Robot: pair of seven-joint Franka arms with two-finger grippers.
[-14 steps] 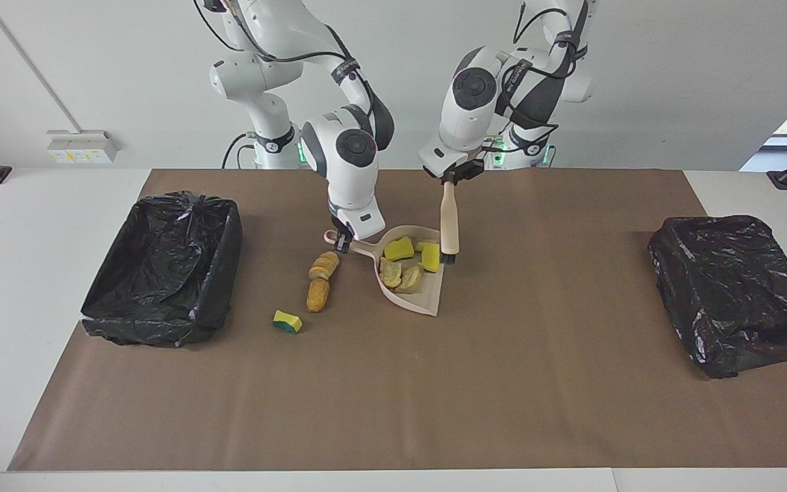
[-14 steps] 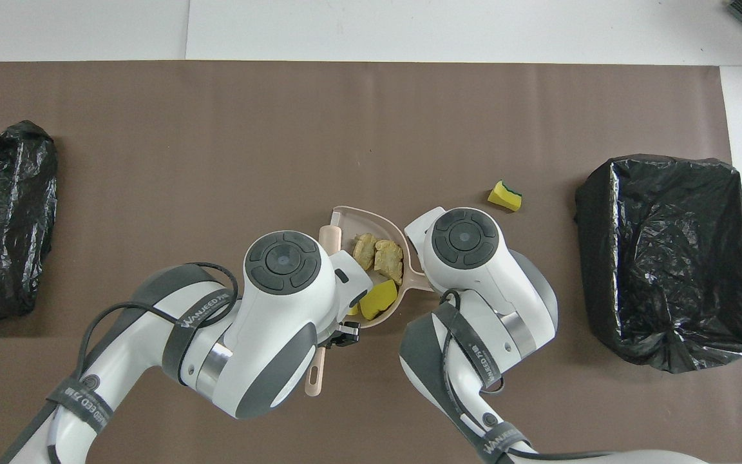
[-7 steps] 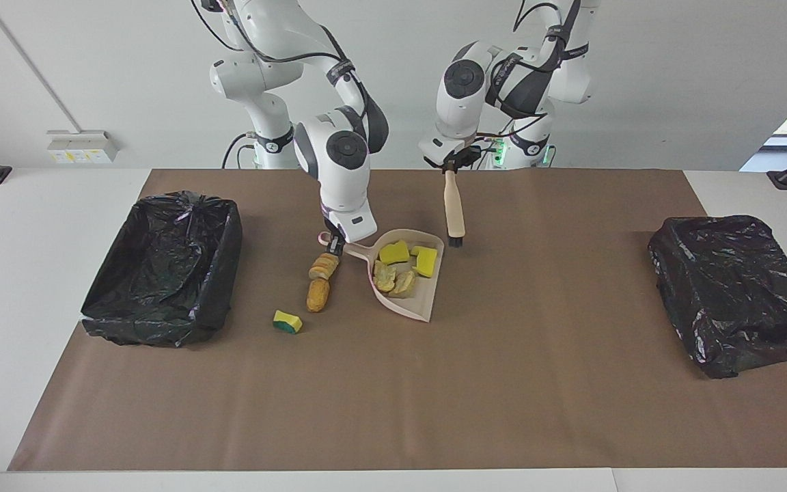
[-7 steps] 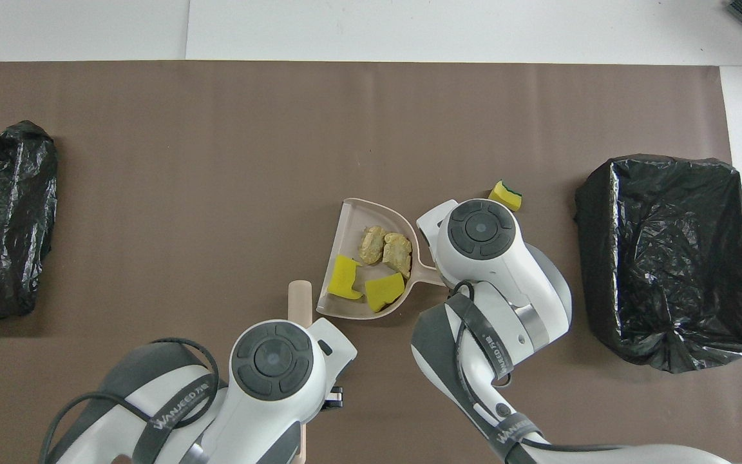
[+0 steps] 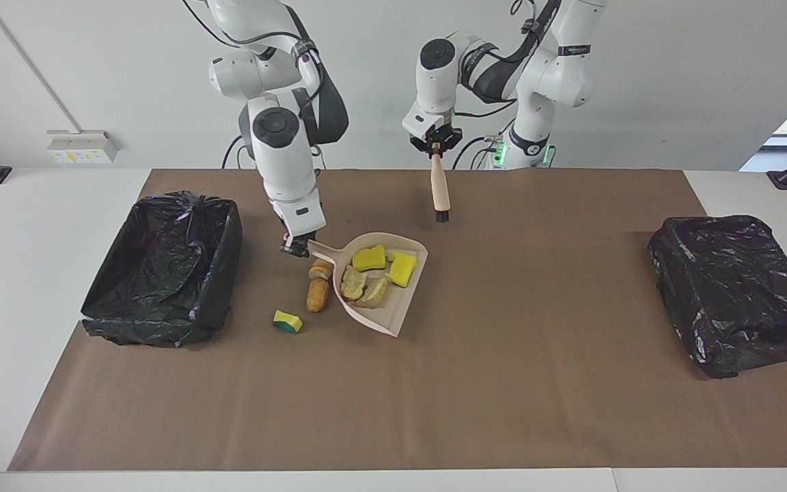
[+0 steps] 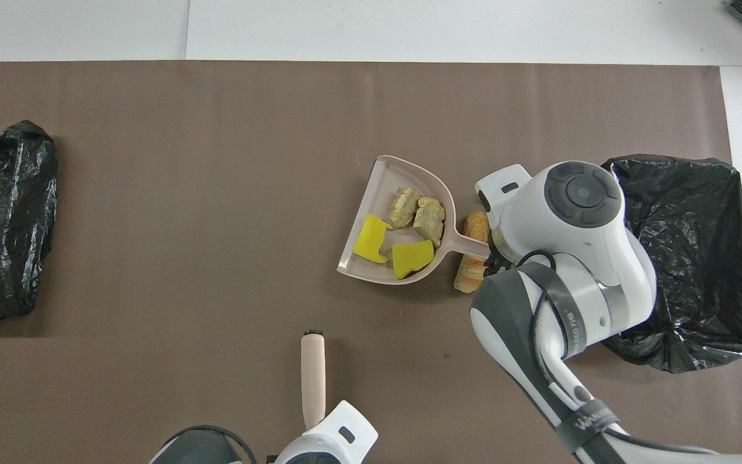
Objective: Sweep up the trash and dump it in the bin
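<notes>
A: Item one, movement: right arm is lifting, left arm is lowering since the earlier frame. Right gripper point(image 5: 296, 250) is raising the dustpan point(image 5: 393, 301) by its handle, fingers clamped on it, and carrying it toward the right arm's end of the table point(image 5: 434, 396). Left gripper point(image 5: 435, 145) is pulling the hand brush point(image 5: 440, 191) down and back, fingers clamped on the handle top, bristles hanging down clear of the table

B: Item two, trash?

A: Four pieces are riding in the pan: two yellow sponge chunks point(image 5: 369, 258) and two beige lumps point(image 5: 352, 281). Three are lying loose on the table: two bread-like pieces point(image 5: 318, 294) just beside the pan handle, and a green-backed sponge point(image 5: 287, 321) nearer the lined bin point(image 5: 161, 270)

B: Item three, hazards?

A: Pan mouth is about level, facing the left arm's side; a tilt or a jerk in transit is likely spilling the load short of the bin. Handle grip is sitting at the very end, so the pan may be swivelling. Three loose pieces are risking being left unswept
</notes>
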